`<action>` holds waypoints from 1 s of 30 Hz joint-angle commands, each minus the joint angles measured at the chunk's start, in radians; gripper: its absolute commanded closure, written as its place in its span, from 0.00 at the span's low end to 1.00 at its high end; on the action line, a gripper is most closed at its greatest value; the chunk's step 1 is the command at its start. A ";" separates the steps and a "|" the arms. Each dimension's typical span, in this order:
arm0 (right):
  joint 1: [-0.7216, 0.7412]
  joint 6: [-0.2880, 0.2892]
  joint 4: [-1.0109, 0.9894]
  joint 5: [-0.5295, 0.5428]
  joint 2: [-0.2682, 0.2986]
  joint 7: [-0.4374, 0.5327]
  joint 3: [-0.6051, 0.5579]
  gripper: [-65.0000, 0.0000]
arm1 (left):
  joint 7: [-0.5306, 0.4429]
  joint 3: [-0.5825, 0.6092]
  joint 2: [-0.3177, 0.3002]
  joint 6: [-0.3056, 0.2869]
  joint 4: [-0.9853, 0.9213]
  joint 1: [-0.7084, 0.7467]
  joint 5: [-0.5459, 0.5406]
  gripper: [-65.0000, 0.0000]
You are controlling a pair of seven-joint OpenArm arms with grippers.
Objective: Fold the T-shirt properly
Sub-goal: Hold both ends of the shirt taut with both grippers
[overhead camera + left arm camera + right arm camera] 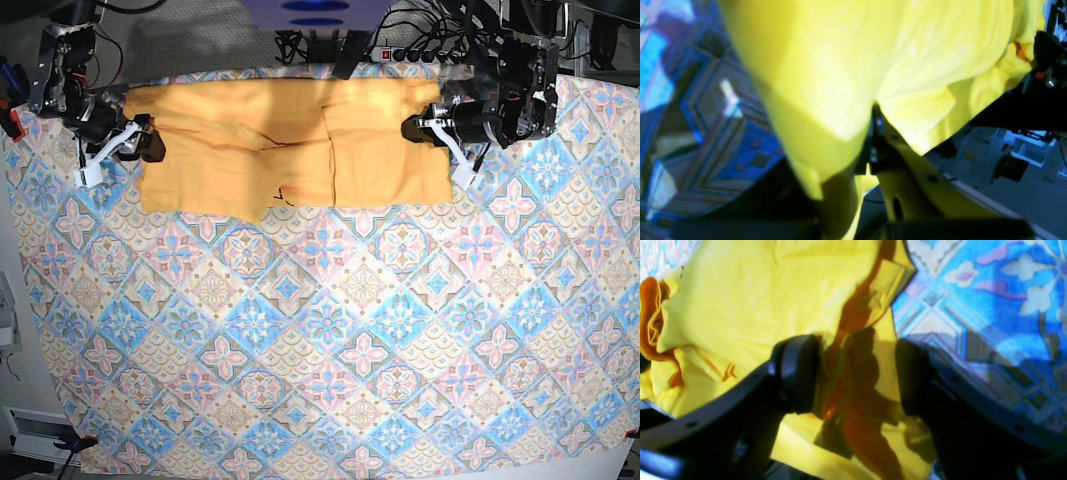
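T-shirt (826,66) fabric fills our left wrist view, and the left gripper (873,146) is clenched on a fold of it, likely to lift that side. From the right wrist, our right gripper (857,373) stands spread around the edge, not pinching yet. Base view: the shirt lies across the patterned cloth's (330,330) far edge, one arm at each end.

Soft matt T-shirt (290,150), seemingly cotton
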 commanded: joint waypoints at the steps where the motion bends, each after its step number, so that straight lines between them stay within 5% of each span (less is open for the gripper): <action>1: -0.003 -0.002 0.006 -0.010 0.016 -0.025 -0.008 0.47 | -0.003 -0.001 -0.002 -0.001 0.011 -0.003 -0.005 1.00; 6: 0.000 -0.002 0.011 -0.010 0.016 -0.078 -0.083 0.63 | -0.003 -0.001 -0.001 -0.001 0.011 -0.001 -0.005 1.00; 12: 0.015 0.002 0.012 -0.009 0.016 -0.081 -0.145 0.67 | -0.003 -0.001 -0.001 -0.001 0.011 -0.001 -0.007 1.00; 17: 0.015 0.100 0.012 0.036 0.017 -0.081 -0.143 0.83 | -0.003 -0.001 -0.001 -0.001 0.011 -0.001 -0.007 1.00; 20: 0.021 0.104 0.012 0.056 0.021 -0.081 -0.137 0.91 | -0.003 -0.001 -0.001 -0.001 0.011 -0.001 -0.007 1.00; 30: 0.072 0.104 0.008 0.054 0.041 -0.067 -0.133 0.92 | -0.003 -0.001 -0.001 -0.001 0.011 -0.001 -0.007 1.00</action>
